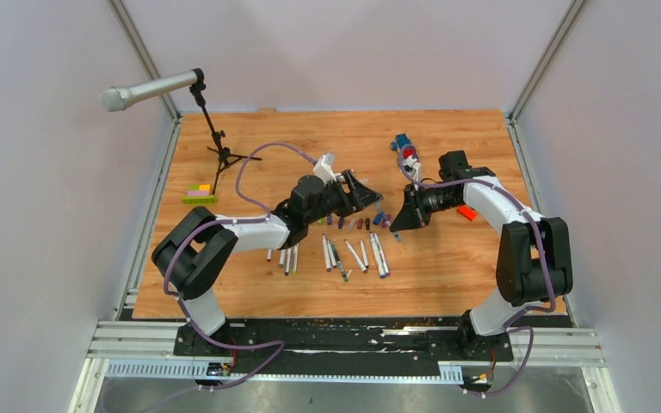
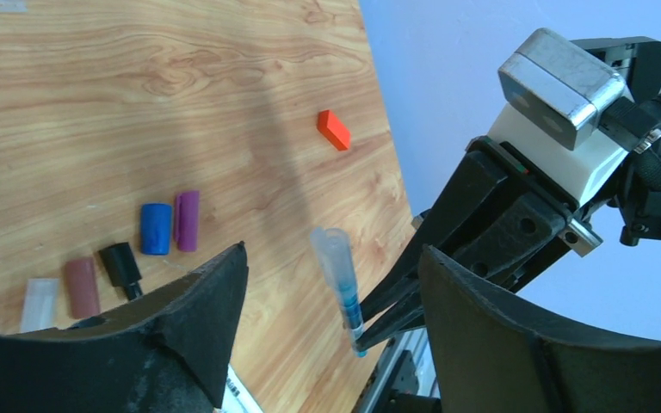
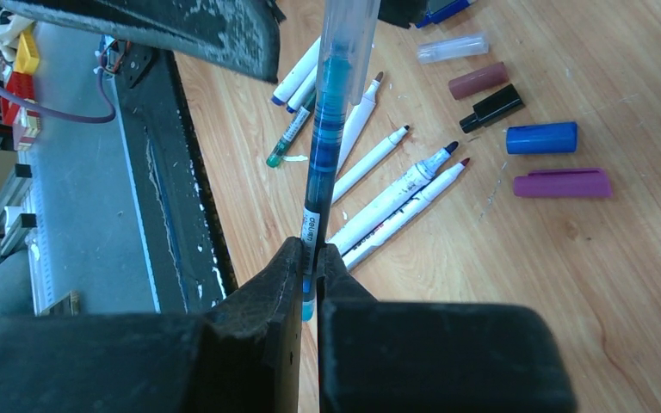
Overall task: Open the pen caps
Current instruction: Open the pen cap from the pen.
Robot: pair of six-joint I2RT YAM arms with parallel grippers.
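1. The right gripper (image 3: pixel 310 258) is clamped on the lower end of a blue pen (image 3: pixel 329 129). In the right wrist view the barrel runs from the jaws toward 12 o'clock.
2. The pen's clear cap (image 3: pixel 350 26) is on, at the far end, facing the left gripper (image 2: pixel 334 258).
3. The left gripper's fingers (image 2: pixel 198 301) stand apart. In its own view the cap shows in the gap, touching neither.
4. Judged step: a capped pen is being presented for uncapping. Next, the left gripper should advance along the barrel, close on the cap alone and pull straight off.
5. On the table (image 3: pixel 654 301), loose caps (image 3: pixel 541 138) lie at 2 o'clock from the right gripper and uncapped pens (image 3: pixel 396 194) at 1 o'clock.
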